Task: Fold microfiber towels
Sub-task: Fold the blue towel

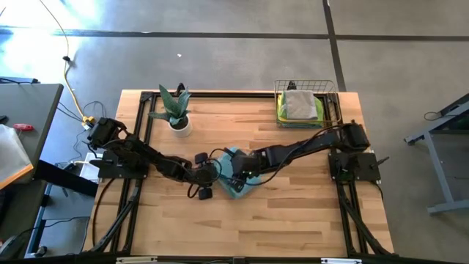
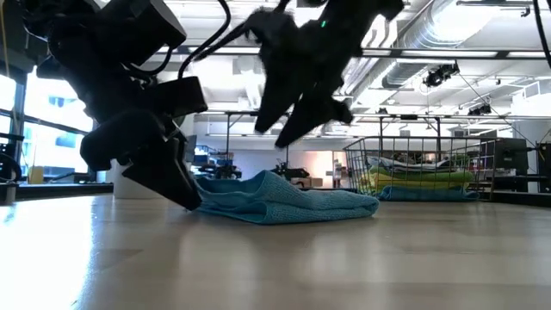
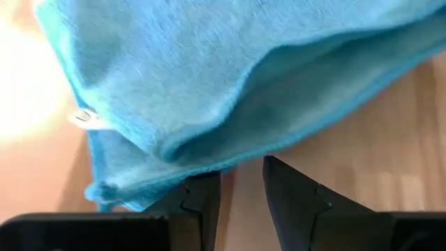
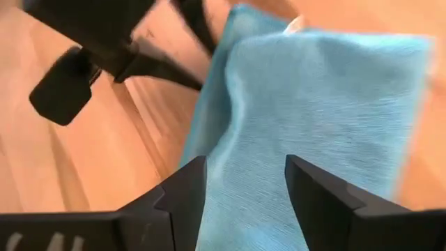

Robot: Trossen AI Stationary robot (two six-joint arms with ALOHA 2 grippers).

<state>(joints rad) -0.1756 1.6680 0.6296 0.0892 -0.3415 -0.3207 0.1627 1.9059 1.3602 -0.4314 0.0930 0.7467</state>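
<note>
A teal-blue microfiber towel [image 1: 236, 180] lies folded in layers on the middle of the wooden table, its fold edges stacked [image 3: 209, 70]. My left gripper [image 3: 240, 183] is open and low at the towel's left end [image 2: 215, 200], slanting down, with bare wood between its fingers. My right gripper [image 4: 244, 183] is open and hangs above the towel [image 4: 313, 104], clear of it [image 2: 280, 129], holding nothing. My left gripper comes at the towel's layered edge slanting down from the table's left. The lowest layer's edge [image 3: 198, 174] lies over the tip of one finger [image 3: 202, 202]; the other fingertip [image 3: 272, 167] stands right at the edge. Nothing lies between the fingers. Whether they press the cloth I cannot tell.
A copper wire basket [image 1: 331, 110] at the far right holds a grey towel [image 1: 300, 103] lying on a lime green one. A potted plant [image 1: 176, 114] stands at the far left. Bare wood lies along the near edge [image 1: 242, 227].
</note>
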